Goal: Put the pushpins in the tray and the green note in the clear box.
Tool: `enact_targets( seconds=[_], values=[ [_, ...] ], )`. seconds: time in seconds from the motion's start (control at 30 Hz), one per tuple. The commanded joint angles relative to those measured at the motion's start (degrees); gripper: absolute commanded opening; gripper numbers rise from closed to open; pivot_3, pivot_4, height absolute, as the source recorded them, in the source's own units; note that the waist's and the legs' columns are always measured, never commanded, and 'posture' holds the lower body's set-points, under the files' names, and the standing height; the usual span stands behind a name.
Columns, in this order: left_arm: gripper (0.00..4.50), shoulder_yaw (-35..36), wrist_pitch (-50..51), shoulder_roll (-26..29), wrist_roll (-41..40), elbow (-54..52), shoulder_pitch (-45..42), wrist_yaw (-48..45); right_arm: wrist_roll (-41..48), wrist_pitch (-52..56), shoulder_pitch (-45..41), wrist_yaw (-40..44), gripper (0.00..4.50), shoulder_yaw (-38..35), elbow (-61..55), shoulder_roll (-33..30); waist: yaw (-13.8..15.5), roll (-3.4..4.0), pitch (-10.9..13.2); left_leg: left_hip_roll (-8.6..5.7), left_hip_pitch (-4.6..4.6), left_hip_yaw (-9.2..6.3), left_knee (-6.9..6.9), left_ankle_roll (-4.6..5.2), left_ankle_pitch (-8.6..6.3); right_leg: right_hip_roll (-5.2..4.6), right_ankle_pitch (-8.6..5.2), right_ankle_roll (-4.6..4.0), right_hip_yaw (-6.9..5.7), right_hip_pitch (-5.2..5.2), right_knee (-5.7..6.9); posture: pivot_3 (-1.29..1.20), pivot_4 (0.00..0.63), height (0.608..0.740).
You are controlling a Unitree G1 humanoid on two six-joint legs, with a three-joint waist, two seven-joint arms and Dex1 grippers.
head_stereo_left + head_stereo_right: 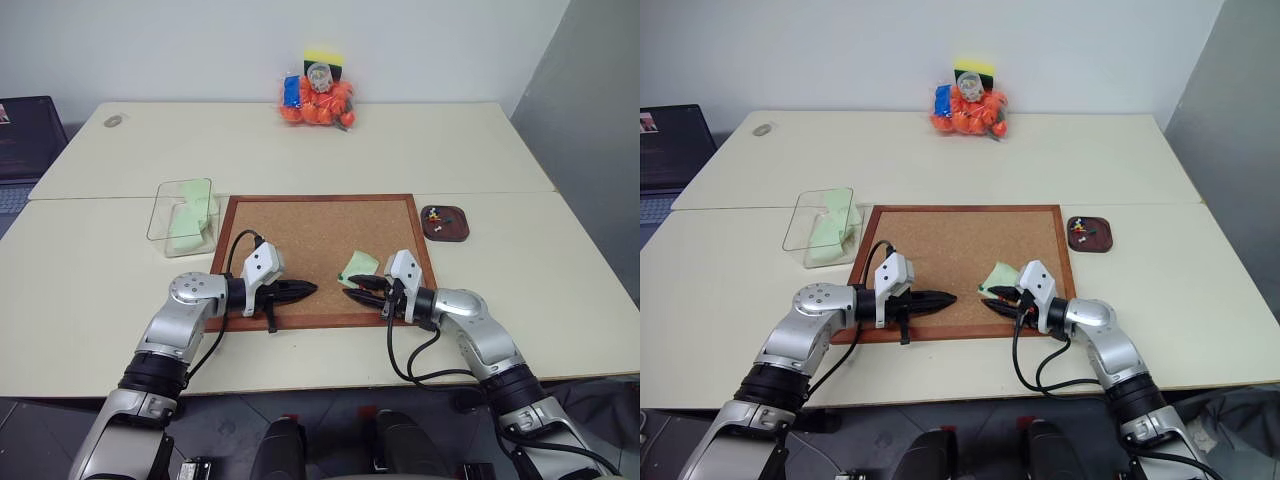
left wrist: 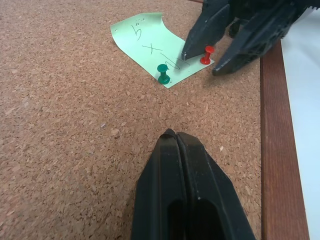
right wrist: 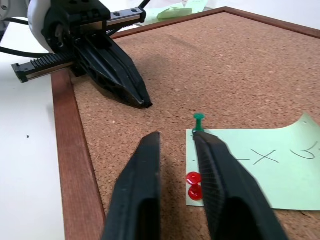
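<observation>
We see bare corkboard (image 1: 300,235) at frame centre; both claws, left (image 1: 305,290) and right (image 1: 352,291), crowd its lower edge beside the note (image 1: 358,265).

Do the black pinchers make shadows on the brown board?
Yes: in the right wrist view a soft shadow spreads on the corkboard beside the left gripper; in the left wrist view a fainter one lies under the right gripper.
</observation>
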Motion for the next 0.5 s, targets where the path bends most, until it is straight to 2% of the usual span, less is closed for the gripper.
enact_targets(
  seconds=[0.03,0.23,0.5],
  values=[
    [0.0,-1.3,0.9,0.4,1.2,0.1,1.0,-0.6,-1.6,-1.0,-0.7,-0.9,0.04,-0.4,1.1,0.1,0.0,0.0,0.0,0.0,0.0,0.0,0.0,0.0,0.0,0.0,0.0,0.0,0.0,0.0,0.0,0.0,0.15,0.74],
    [0.0,-1.3,0.8,0.5,1.4,0.5,0.9,-0.6,-2.8,-2.5,-1.1,-2.1,0.01,-1.0,1.8,0.2,0.0,0.0,0.0,0.0,0.01,0.0,0.0,0.0,0.0,0.0,0.0,0.0,0.0,0.0,0.0,0.0,0.15,0.74],
    [0.0,-1.2,1.1,0.6,1.2,0.0,1.4,-0.6,2.5,3.2,0.2,-1.5,0.01,-4.2,-7.7,-0.6,0.1,0.01,0.0,0.0,-0.03,-0.01,0.0,0.0,0.0,0.0,0.0,0.0,0.0,-0.01,0.01,0.0,0.15,0.74]
  ],
)
